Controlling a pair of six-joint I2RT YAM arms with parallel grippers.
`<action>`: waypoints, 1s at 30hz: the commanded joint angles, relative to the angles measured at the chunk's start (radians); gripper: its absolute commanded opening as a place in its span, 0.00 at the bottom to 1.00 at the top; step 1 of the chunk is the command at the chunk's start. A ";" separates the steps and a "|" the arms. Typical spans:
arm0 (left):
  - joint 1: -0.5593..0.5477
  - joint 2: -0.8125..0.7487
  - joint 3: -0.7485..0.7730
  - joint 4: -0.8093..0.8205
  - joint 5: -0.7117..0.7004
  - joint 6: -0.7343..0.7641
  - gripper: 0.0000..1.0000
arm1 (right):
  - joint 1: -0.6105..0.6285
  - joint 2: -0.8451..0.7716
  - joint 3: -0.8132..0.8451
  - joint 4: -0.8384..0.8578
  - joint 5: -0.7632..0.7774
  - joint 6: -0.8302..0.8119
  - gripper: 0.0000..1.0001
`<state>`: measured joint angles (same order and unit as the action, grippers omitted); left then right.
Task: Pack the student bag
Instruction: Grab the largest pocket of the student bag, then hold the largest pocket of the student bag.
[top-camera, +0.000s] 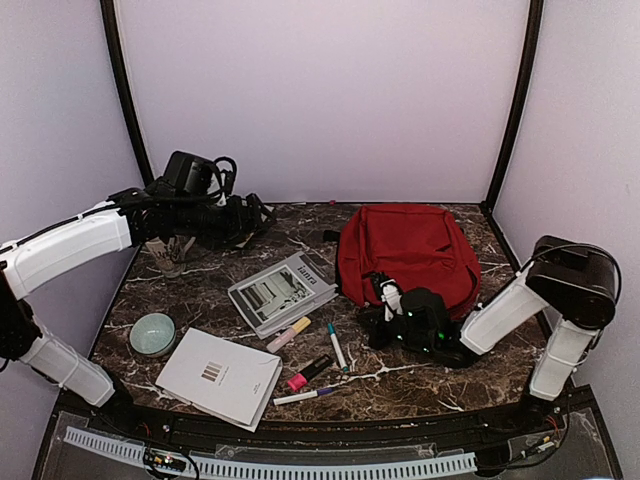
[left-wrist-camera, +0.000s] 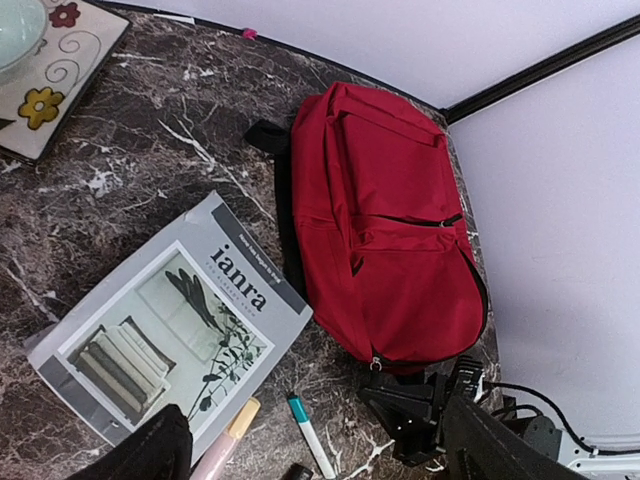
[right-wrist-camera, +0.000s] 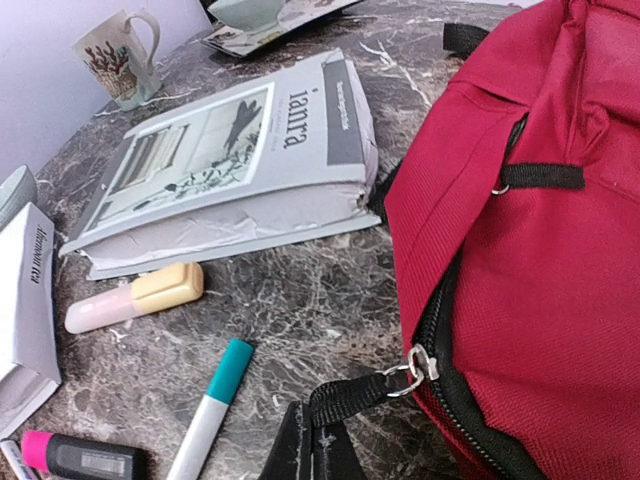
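Top: large red fabric backpack (top-camera: 405, 250) at the far right corner of the dark marble worktop (top-camera: 440, 375), right gripper (top-camera: 384, 292) at its near edge; left gripper (top-camera: 250, 215) gapes empty, well apart. Left wrist: grey magazine (left-wrist-camera: 170, 330) beside it reads "ianra". Right wrist: gripper pinched shut on its black zip-pull strap (right-wrist-camera: 350, 395).

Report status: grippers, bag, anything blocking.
Left gripper open, aloft rear-left. Right gripper shut on zip pull. Student bag flat, looks zipped. Magazine close alongside bag.
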<state>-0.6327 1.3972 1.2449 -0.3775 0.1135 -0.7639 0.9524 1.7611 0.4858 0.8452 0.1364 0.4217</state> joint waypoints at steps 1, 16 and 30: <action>-0.011 0.054 -0.028 0.098 0.125 -0.028 0.89 | -0.006 -0.094 -0.005 -0.123 -0.106 -0.046 0.00; -0.160 0.377 0.108 0.127 0.202 -0.091 0.84 | -0.004 -0.304 0.013 -0.468 -0.174 0.005 0.00; -0.202 0.570 0.251 0.071 0.230 -0.246 0.76 | -0.004 -0.412 0.009 -0.584 -0.177 0.033 0.00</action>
<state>-0.8207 1.9419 1.4353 -0.2642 0.3283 -0.9386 0.9443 1.3685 0.4927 0.2810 -0.0116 0.4454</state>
